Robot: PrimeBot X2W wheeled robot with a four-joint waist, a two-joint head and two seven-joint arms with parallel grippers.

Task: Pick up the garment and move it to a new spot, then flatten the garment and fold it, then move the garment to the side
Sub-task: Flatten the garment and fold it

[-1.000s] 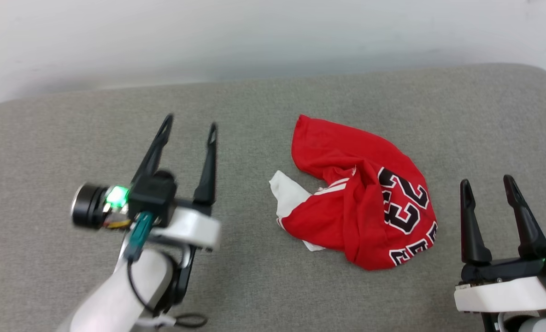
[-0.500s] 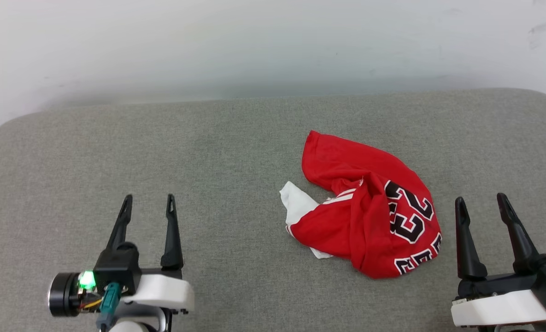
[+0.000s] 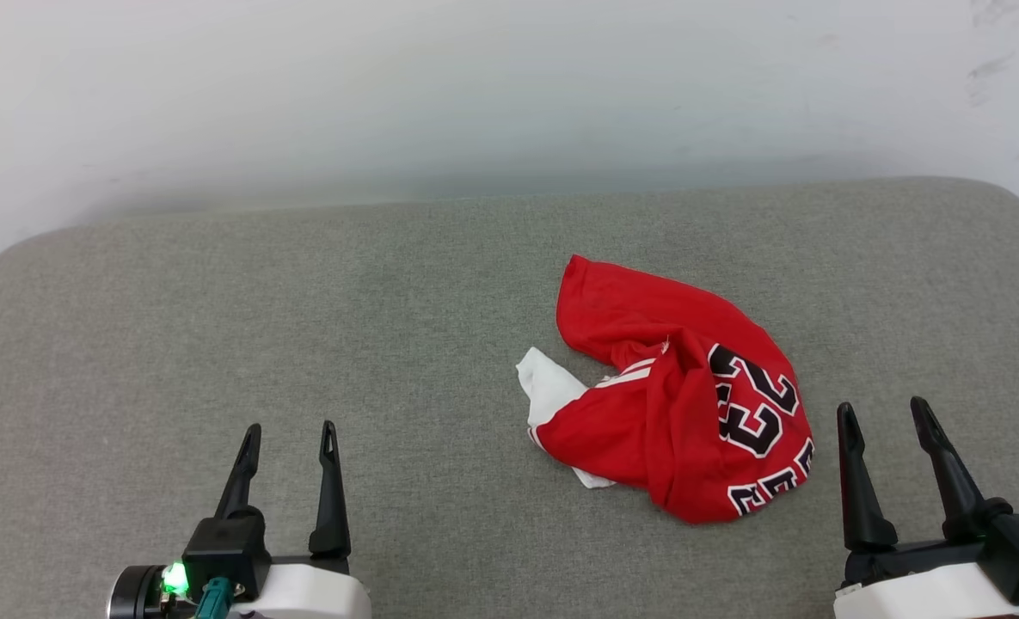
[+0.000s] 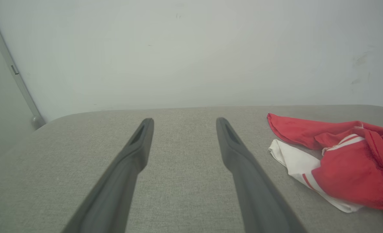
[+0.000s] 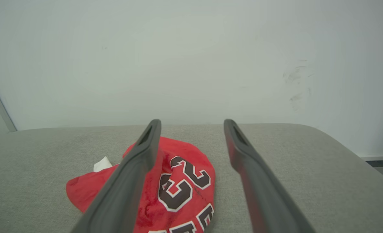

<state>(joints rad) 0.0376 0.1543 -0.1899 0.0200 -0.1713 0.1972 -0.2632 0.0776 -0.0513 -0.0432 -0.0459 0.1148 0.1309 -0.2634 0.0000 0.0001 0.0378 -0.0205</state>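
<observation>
There is one garment (image 3: 681, 413), a red jersey, on one grey padded surface (image 3: 217, 344). One white sleeve (image 3: 548, 387) shows, and one black number (image 3: 754, 404) of two digits. Two claws: the left claw (image 3: 291, 427) and the right claw (image 3: 880, 406), each with two dark fingers (image 3: 330, 481), four in all. One pale wall (image 3: 475, 103).

A grey woven upholstered surface (image 3: 303, 284) with rounded corners is set against a white wall (image 3: 475, 86), which is marked by faint dark scuffs (image 3: 988, 66) at the right.

Red garment (image 3: 647, 413) — white sleeve, black "23"
</observation>
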